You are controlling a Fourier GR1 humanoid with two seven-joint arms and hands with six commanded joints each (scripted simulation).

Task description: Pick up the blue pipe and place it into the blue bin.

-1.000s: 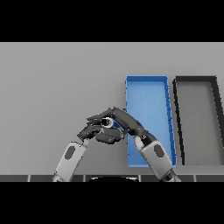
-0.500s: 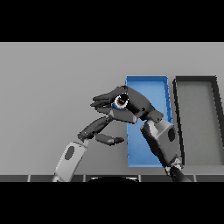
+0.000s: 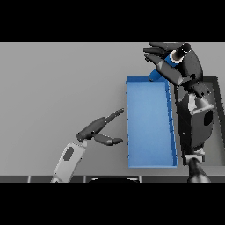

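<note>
Blue pipe [image 3: 157, 73] is clamped in my right hand [image 3: 182, 70] fingers, carried above the blue bin's [image 3: 149, 162] far rim; next, lower and release. Left hand [image 3: 94, 129] fingers lie relaxed.

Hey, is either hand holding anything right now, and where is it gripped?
The right hand holds the blue pipe, fingers curled round its middle, above the blue bin's far end. The left hand is open, holding nothing.
</note>
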